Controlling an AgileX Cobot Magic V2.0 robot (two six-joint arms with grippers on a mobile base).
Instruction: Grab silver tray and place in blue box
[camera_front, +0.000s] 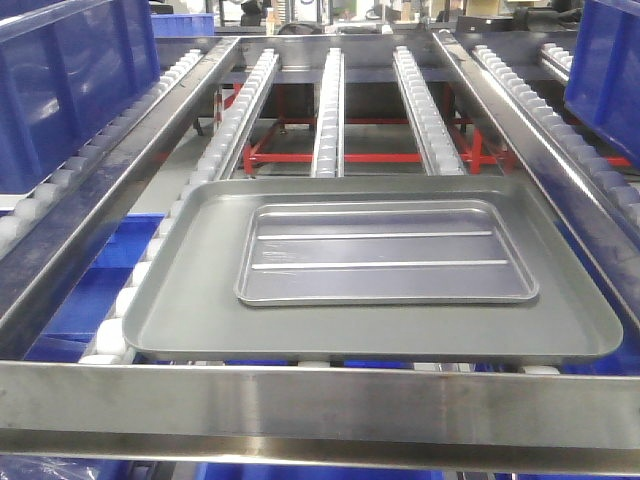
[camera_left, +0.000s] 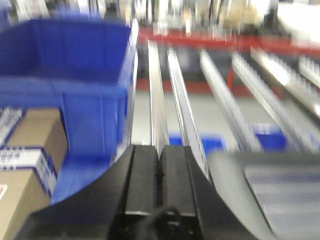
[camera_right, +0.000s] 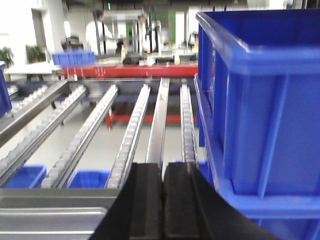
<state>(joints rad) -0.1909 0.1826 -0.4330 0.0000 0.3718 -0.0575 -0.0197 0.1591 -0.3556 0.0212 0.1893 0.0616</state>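
The silver tray (camera_front: 385, 250) lies flat inside a larger dull grey tray (camera_front: 190, 300) on the roller rails, with two long ridges across its floor. One large deep blue box (camera_front: 60, 80) stands at the far left, and a similar one (camera_front: 605, 70) at the far right. My left gripper (camera_left: 160, 150) is shut and empty, left of the grey tray (camera_left: 225, 175) and near the left box (camera_left: 65, 75). My right gripper (camera_right: 162, 167) is shut and empty, between the silver tray's corner (camera_right: 50, 222) and the right box (camera_right: 260, 100). Neither gripper shows in the front view.
A steel crossbar (camera_front: 320, 400) runs across the front below the trays. Roller rails (camera_front: 330, 110) run back with open gaps over a red frame (camera_front: 290, 150). Smaller blue bins (camera_front: 90, 290) sit below. Cardboard boxes (camera_left: 25, 165) lie under the left box.
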